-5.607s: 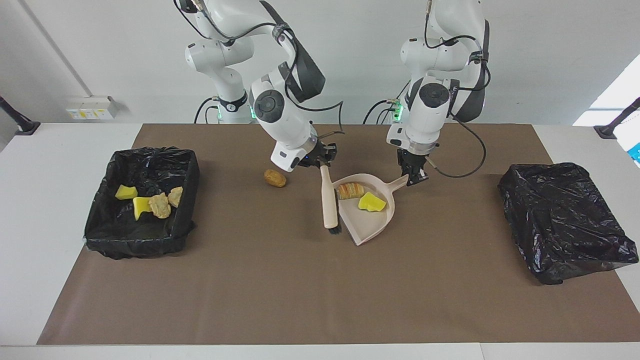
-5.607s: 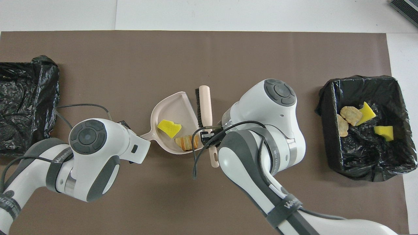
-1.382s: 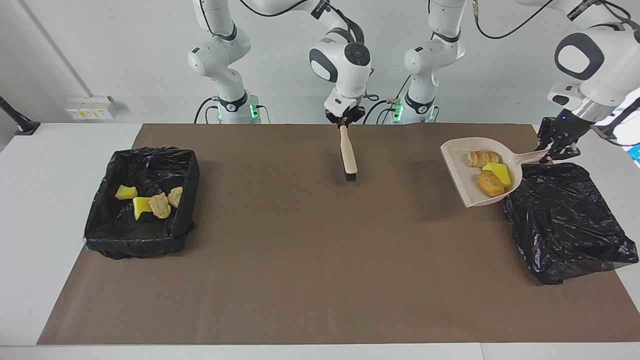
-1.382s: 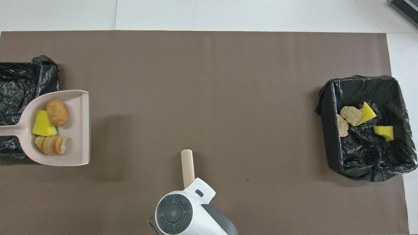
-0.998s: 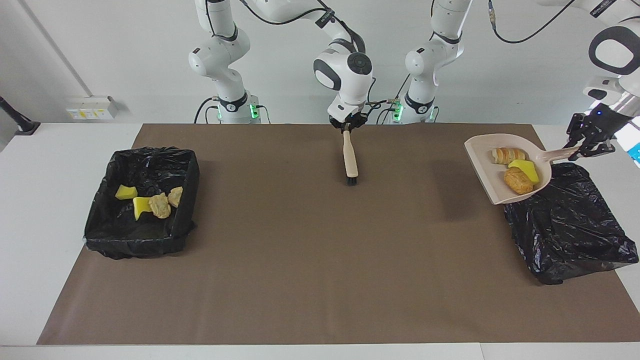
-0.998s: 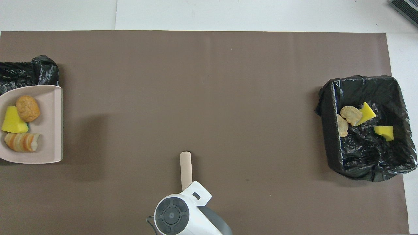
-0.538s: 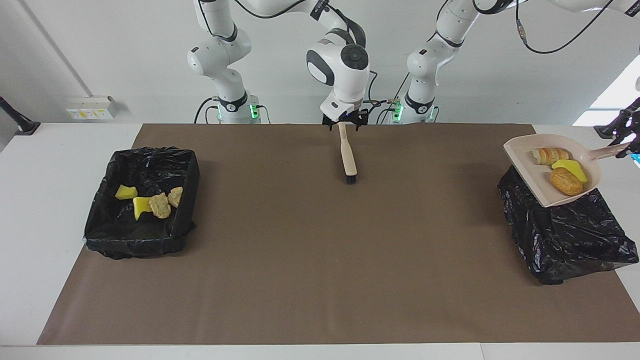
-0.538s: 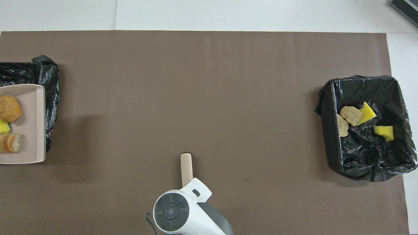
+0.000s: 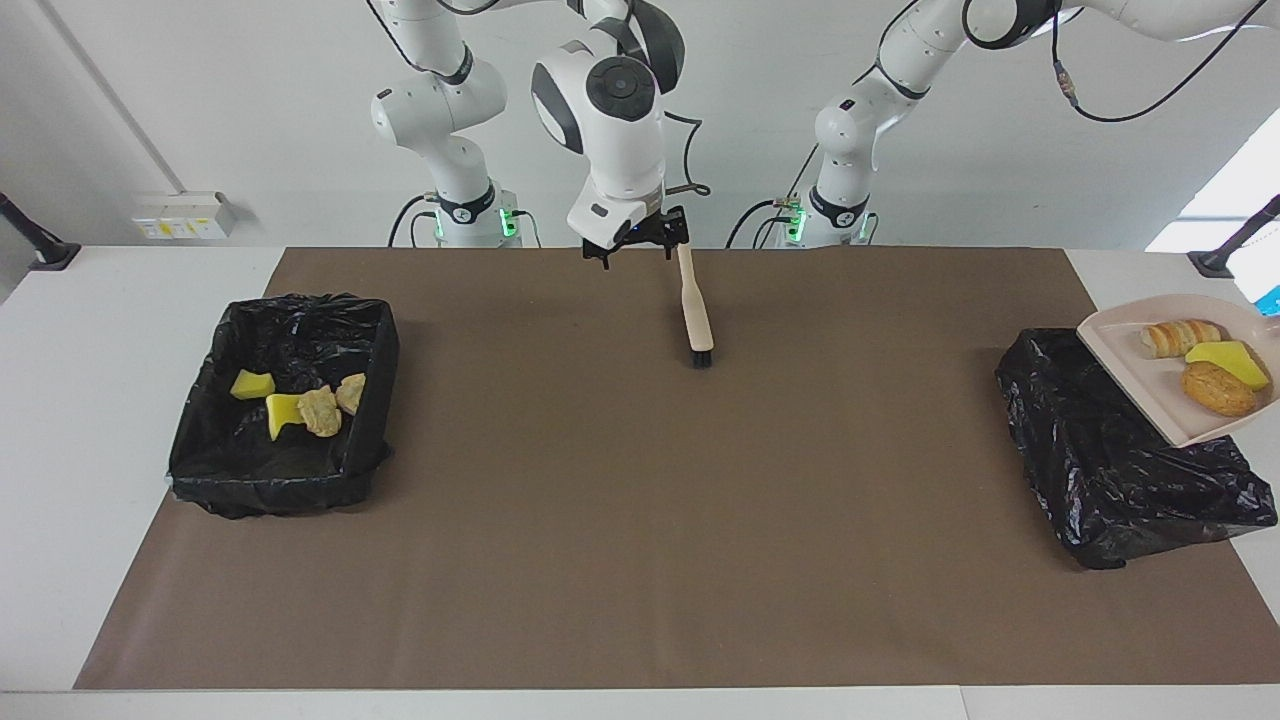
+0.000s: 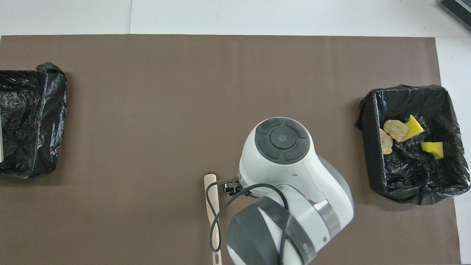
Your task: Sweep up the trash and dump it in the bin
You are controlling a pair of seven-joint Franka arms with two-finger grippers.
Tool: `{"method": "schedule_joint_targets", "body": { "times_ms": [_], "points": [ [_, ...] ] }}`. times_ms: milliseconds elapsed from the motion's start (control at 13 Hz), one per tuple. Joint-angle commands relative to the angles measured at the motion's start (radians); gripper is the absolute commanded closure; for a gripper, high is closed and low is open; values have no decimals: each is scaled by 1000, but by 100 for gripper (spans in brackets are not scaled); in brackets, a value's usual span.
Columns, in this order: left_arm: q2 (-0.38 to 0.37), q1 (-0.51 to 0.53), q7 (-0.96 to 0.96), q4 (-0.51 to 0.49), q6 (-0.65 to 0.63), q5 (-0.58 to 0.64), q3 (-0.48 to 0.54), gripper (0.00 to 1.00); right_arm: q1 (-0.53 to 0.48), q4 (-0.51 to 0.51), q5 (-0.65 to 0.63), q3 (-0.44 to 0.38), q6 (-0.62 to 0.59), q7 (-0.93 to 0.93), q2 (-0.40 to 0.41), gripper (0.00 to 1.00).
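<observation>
Facing view: the right gripper [image 9: 636, 243], jaws apart, hangs beside the brush [image 9: 695, 312] lying on the tabletop [image 9: 640, 520]. The dustpan [image 9: 1150, 385] carries trash [image 9: 1215, 388] over the covered bin [image 9: 1120, 470]; left gripper unseen, jaws part open on its handle. Overhead view: more trash [image 10: 395, 130] lies in the open bin [image 10: 369, 147].

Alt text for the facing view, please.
Dustpan carrying three scraps hangs over the bin at the left arm's end. The brush lies on the mat, the open right gripper beside its handle end. The other bin holds scraps.
</observation>
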Motion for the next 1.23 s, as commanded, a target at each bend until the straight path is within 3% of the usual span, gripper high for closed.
{"method": "schedule_joint_targets", "body": {
  "times_ms": [0, 230, 384, 691, 845, 922, 1152],
  "points": [
    [3, -11, -41, -1, 37, 80, -3, 100, -102, 74, -5, 5, -68, -192, 9, 0],
    [-29, -41, -131, -67, 44, 223, -5, 100, -200, 120, -111, 5, -97, -361, 6, 0],
    [-37, -64, -136, -83, 42, 243, -5, 100, -277, 120, -153, 5, -91, -435, 3, 0],
    [-66, -118, -196, -137, 50, 357, -5, 100, -432, 120, -182, 3, -59, -462, 17, 0],
    [-72, -112, -197, -159, 77, 377, -5, 100, -501, 116, -209, -1, 20, -460, 17, 0],
    [-93, -116, -200, -192, 82, 378, -3, 100, -510, 117, -209, -21, 28, -457, 17, 0],
    [-101, -139, -201, -209, 103, 474, -7, 100, -448, 128, -197, -202, 28, -459, 6, 0]
  ]
}}
